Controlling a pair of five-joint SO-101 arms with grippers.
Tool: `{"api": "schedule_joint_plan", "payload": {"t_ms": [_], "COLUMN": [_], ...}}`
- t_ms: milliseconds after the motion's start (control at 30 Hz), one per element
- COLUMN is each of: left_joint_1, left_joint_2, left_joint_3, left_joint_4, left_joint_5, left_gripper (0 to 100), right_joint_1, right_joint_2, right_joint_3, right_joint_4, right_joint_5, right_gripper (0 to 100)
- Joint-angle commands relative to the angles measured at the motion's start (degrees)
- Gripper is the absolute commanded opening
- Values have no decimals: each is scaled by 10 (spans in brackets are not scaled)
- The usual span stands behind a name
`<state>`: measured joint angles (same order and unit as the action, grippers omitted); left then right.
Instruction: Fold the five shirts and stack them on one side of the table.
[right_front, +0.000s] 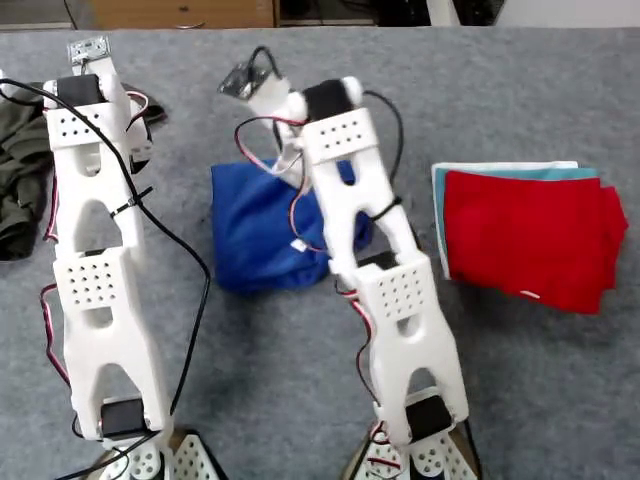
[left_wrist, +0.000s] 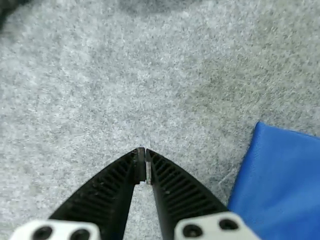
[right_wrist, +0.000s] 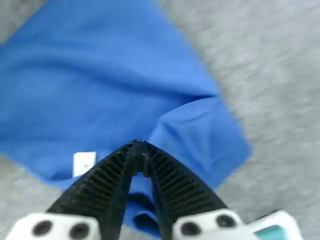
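A folded blue shirt (right_front: 262, 235) lies mid-table, partly under the right arm. My right gripper (right_front: 241, 82) is raised near the shirt's far edge. In its wrist view the right gripper (right_wrist: 139, 156) is shut with nothing in it, hovering over the blue shirt (right_wrist: 100, 85) and its white tag (right_wrist: 84, 163). A red shirt (right_front: 530, 238) tops a folded stack at the right, with teal (right_front: 500, 173) and white layers under it. A crumpled dark olive shirt (right_front: 20, 170) lies at the left edge. My left gripper (right_front: 88, 48) is at the far left; the left gripper (left_wrist: 142, 165) is shut above bare felt, beside the blue shirt (left_wrist: 280, 185).
Grey felt (right_front: 520, 380) covers the table, with bare room at the front right and between the blue shirt and the stack. Black and red cables (right_front: 190, 300) trail along both arms. A wooden cabinet (right_front: 180, 12) stands beyond the far edge.
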<state>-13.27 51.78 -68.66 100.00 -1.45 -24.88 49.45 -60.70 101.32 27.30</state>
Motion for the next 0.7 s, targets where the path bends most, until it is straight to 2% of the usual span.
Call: {"api": "schedule_joint_plan", "payload": {"t_ms": [0,200,400,667], "left_joint_1": [-7,0,-2,-3], "left_joint_2": [-16,-11,-10,-10], "left_joint_3": [-26,-25,-21,-21], "left_joint_4": [-1,-1,-4,-5], "left_joint_5": [-4,-4,-5,-5], "left_gripper": [19,19,19,19], "right_joint_1": [-1,14,20,109], "right_joint_2": [-67,-49,0,73], "right_joint_3": [52,98,77,-46], "right_joint_4": [8,-6,-35,-56], "right_joint_5": [-5,6,7,40], "right_gripper": [2,2,2,3]}}
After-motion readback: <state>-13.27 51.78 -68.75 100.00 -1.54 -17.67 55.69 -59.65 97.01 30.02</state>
